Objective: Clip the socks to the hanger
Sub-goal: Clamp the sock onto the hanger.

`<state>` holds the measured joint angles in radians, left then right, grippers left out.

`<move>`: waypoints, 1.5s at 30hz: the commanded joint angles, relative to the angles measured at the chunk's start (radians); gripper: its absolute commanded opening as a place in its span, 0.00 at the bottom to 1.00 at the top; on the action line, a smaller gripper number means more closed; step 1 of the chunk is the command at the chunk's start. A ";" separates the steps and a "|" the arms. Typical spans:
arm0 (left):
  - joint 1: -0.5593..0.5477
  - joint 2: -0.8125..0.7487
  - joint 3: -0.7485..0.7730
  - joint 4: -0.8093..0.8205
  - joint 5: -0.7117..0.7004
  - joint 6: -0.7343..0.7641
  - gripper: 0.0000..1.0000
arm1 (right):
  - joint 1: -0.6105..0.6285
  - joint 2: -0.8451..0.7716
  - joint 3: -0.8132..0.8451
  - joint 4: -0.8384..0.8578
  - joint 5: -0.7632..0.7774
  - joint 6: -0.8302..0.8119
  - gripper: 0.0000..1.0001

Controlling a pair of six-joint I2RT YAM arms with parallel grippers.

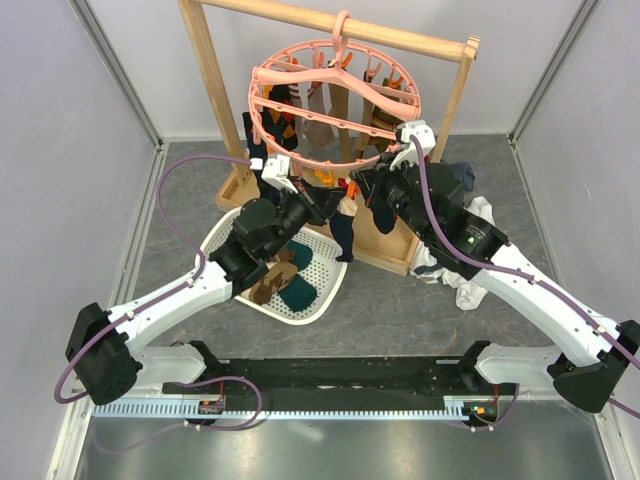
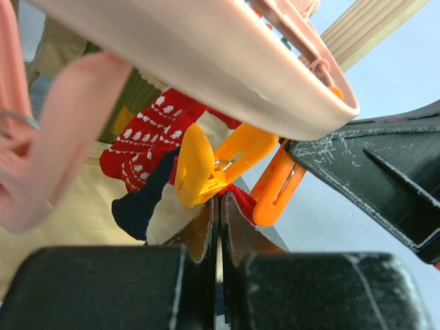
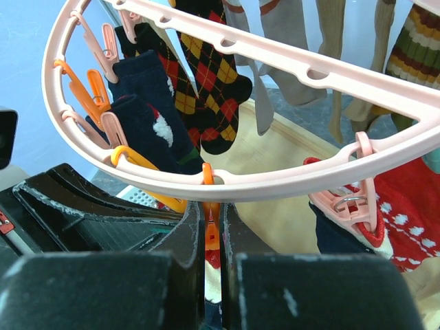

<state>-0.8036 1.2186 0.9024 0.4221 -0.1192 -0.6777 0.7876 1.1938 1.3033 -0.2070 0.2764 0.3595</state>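
Observation:
The pink ring hanger hangs from the wooden rack with several socks clipped on. My right gripper is shut on an orange clip just under the ring's near rim. My left gripper is shut on the red cuff of a red, white and navy sock, held up between a yellow clip and an orange clip. The sock dangles below both grippers. A matching red patterned sock hangs from a pink clip.
A white mesh basket below my left arm holds brown and teal socks. White and grey garments lie under my right arm. The wooden rack's posts and base stand close behind the grippers.

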 commanded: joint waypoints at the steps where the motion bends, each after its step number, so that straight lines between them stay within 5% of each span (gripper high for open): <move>1: -0.005 -0.010 0.058 0.060 -0.037 -0.051 0.02 | -0.005 -0.010 -0.016 0.001 -0.026 -0.010 0.00; 21: -0.003 0.035 0.095 0.086 0.010 -0.128 0.02 | -0.033 -0.043 -0.091 0.115 -0.074 -0.031 0.01; 29: -0.005 0.038 0.099 0.086 0.023 -0.131 0.02 | -0.034 -0.053 -0.108 0.138 -0.082 -0.036 0.33; 36: -0.005 0.035 0.102 0.084 0.033 -0.125 0.05 | -0.034 -0.071 -0.110 0.138 -0.082 -0.036 0.50; 45: -0.005 -0.034 0.034 0.070 0.033 -0.051 0.46 | -0.036 -0.112 -0.098 0.109 -0.065 -0.059 0.75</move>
<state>-0.8043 1.2453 0.9562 0.4591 -0.0929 -0.7734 0.7551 1.1217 1.1999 -0.0929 0.2035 0.3191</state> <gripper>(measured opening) 0.387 0.726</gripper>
